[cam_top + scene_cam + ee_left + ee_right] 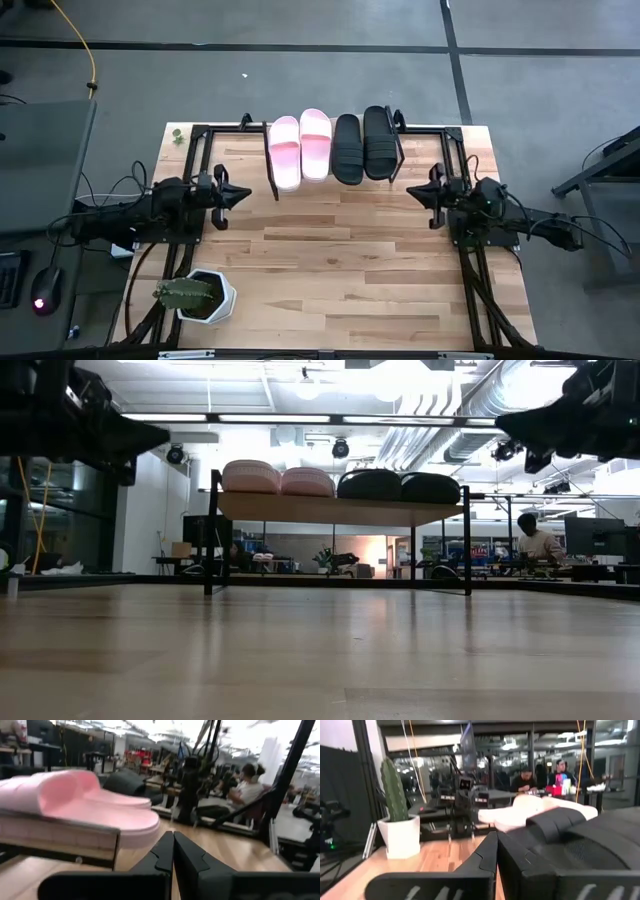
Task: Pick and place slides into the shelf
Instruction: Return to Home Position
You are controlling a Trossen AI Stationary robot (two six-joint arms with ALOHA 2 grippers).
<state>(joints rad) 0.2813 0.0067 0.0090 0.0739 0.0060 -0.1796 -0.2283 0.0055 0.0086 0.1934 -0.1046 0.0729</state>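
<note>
Two pale pink slides (285, 152) (316, 143) and two black slides (348, 148) (379, 142) lie side by side on the shelf (300, 186) at the table's far middle, soles down on its wood panel (340, 510). My left gripper (244, 195) hovers shut at the table's left side, clear of the shelf. My right gripper (414, 191) hovers shut at the right side. In the left wrist view the pink slides (90, 805) fill the left part of the frame beyond my shut gripper (173, 851); in the right wrist view a black slide (575, 840) lies beyond my shut gripper (497, 851).
A potted cactus in a white pot (200, 295) stands at the table's near left. The black frame rails (190, 170) (462, 170) run along both sides. Bare wood tabletop (340, 260) stretches between the arms and toward the near edge. People sit in the room beyond.
</note>
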